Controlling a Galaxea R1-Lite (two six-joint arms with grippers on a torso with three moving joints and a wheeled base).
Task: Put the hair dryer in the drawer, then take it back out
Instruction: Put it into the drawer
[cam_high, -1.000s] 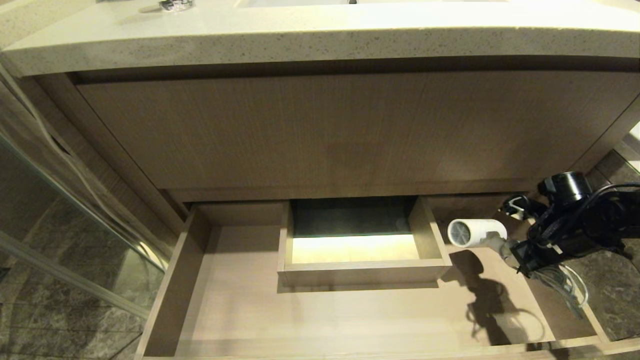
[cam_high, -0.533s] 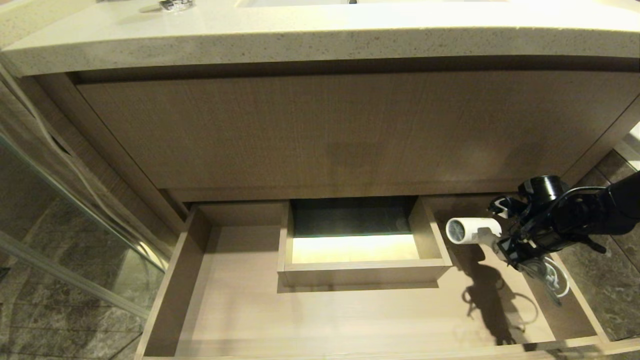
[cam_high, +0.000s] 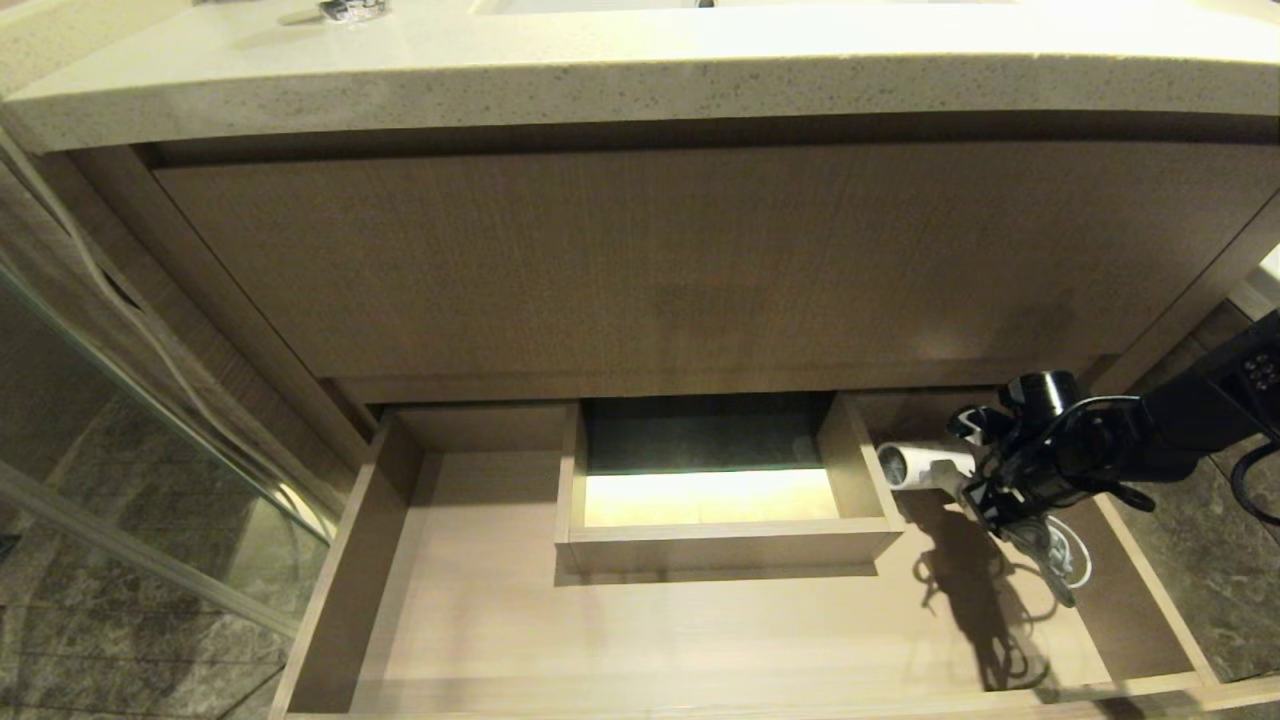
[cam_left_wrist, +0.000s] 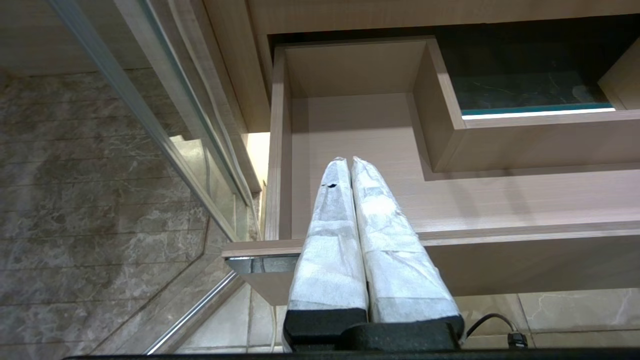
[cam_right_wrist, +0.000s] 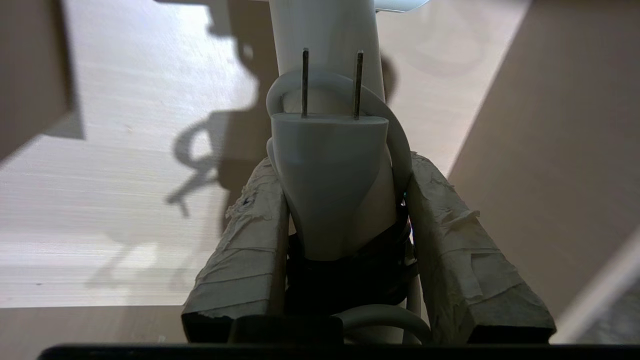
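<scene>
R claw (cam_right_wrist: 345, 200) pinching hair dryer (cam_high: 925, 466) handle over drawer (cam_high: 700, 640) (L claw (cam_left_wrist: 348, 172) pressed together)

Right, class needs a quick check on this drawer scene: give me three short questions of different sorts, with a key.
1. True or false: the right gripper is shut on the hair dryer.
2. Multiple choice: the hair dryer is over which part of the drawer? A) its left end B) inside the boxed cutout C) its right end, beside the cutout
3. Fill in: the left gripper has its fingers ____ and holds nothing.

Key: 1 true; 2 C; 3 shut
</scene>
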